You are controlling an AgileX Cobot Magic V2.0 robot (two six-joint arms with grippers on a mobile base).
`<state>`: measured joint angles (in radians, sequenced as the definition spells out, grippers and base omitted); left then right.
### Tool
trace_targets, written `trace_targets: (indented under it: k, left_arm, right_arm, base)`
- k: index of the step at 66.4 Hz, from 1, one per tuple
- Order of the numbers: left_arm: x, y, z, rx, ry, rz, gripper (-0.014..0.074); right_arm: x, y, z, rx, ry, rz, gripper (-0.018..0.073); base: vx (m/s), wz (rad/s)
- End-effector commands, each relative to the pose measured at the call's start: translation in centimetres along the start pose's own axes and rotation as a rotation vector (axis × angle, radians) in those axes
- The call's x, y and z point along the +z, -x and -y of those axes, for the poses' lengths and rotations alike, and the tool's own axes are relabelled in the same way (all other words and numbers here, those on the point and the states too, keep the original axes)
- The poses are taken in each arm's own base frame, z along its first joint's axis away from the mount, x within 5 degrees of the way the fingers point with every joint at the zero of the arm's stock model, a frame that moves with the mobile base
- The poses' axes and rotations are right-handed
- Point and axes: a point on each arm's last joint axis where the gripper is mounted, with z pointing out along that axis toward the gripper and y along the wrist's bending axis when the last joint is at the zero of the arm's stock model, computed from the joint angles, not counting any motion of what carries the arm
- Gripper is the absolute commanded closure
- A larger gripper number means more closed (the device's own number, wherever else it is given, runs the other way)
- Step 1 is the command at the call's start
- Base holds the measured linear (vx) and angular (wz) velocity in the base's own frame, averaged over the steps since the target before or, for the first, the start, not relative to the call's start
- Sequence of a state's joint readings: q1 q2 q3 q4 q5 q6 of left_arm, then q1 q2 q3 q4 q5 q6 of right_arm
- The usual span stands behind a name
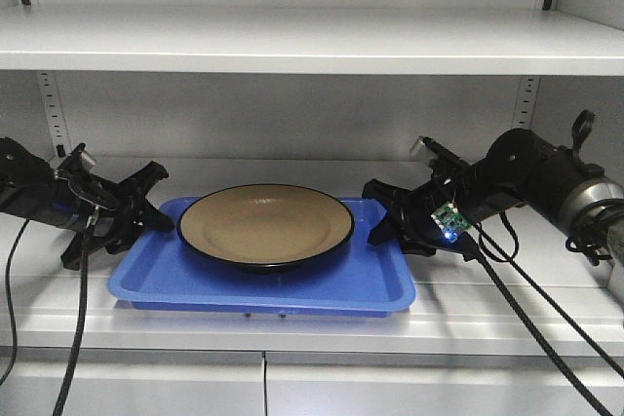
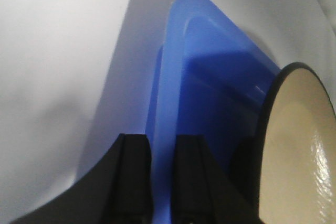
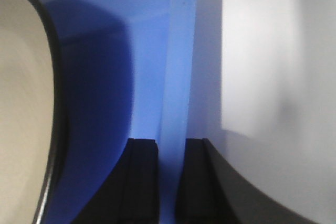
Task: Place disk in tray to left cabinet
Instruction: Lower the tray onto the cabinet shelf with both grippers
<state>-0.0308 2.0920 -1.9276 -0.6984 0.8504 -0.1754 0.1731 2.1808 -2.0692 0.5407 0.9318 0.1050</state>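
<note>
We have the tray (image 1: 263, 284) resting on the left cabinet (image 1: 312, 41) shelf, disk (image 1: 265, 224) centred in it. Left gripper (image 2: 161, 174) and right gripper (image 3: 171, 177) each pinch a short-side rim, jaws narrow. Whether it sits fully down is hard to tell. Release both together, then back straight out, level.

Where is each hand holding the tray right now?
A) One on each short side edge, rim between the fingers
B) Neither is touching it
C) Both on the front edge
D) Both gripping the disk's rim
A: the left hand and right hand each straddle a side rim of the tray, while the disk sits untouched inside.
</note>
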Motion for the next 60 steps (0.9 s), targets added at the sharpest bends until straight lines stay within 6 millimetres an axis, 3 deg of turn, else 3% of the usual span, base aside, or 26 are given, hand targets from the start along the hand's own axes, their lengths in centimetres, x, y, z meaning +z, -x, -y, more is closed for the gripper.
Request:
trace_targets:
  k: [1,25,43,60]
  left_arm:
    - [-2.7,0.1,4.4,-0.038,-0.165,0.077,0.0534]
    - [-2.7,0.6,4.3,0.023,-0.168,0.137,0.0374]
    - [-2.9,0.9,4.3,0.115,-0.163,0.173,0.0229]
    - [-3.5,2.1,4.4,0.130,-0.169,0.297,0.0204]
  right_arm:
    - [-3.4,1.1,-4.2,-0.005,0.144,0.141,0.0435]
    - [-3.7,1.7,-3.7,-0.048,0.092,0.213,0.0186]
    - [-5.1,2.4,-4.0,-0.102,0.053,0.299,0.0163]
    - [-6.3,2.8,-3.8,-0.186,-0.037,0.358,0.0163]
  base:
    - [0.00,0.00]
    - [0.00,0.00]
    - [0.00,0.00]
    - [0.00,0.00]
